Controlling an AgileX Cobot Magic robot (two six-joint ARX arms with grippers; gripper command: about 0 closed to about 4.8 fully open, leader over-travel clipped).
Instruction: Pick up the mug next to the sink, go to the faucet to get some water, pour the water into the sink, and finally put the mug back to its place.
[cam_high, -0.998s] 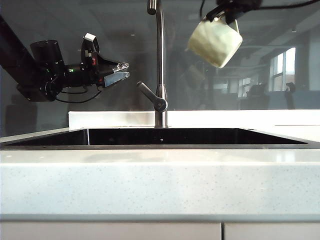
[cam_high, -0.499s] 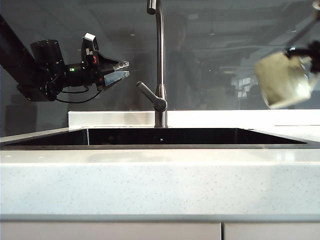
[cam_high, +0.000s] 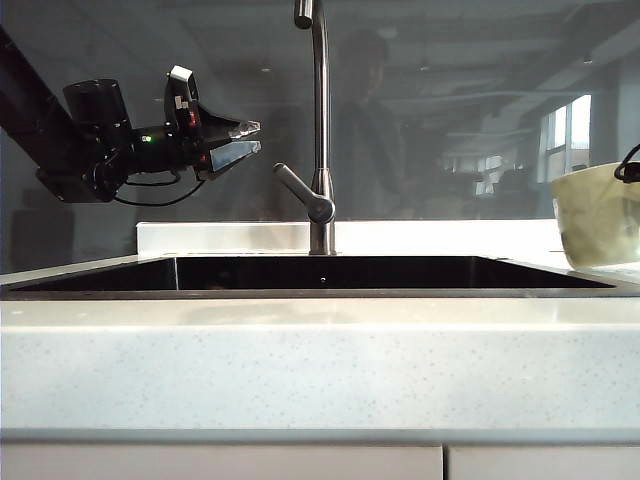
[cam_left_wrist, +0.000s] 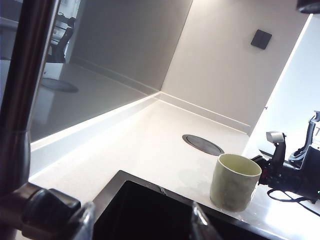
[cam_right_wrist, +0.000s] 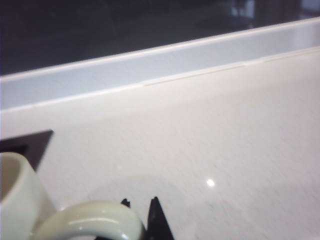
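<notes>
Right gripper (cam_left_wrist: 267, 167) of mine pinches the handle of the pale cream dimpled ceramic mug (cam_left_wrist: 234, 181), tilted just above speckled white countertop (cam_left_wrist: 150, 145) right of the black rectangular sink (cam_high: 320, 272). Left gripper (cam_high: 243, 139) hangs spread, left of the brushed-steel faucet (cam_high: 320, 130).

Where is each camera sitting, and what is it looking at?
Exterior view: low in front of the counter, facing the sink and faucet; shows the left gripper, open, up left of the faucet.
Left wrist view: on the left arm, looking past the faucet across the counter at the mug and right arm.
Right wrist view: on the right arm, close above the counter; the right gripper is shut on the mug's handle.
All three share the mug.
</notes>
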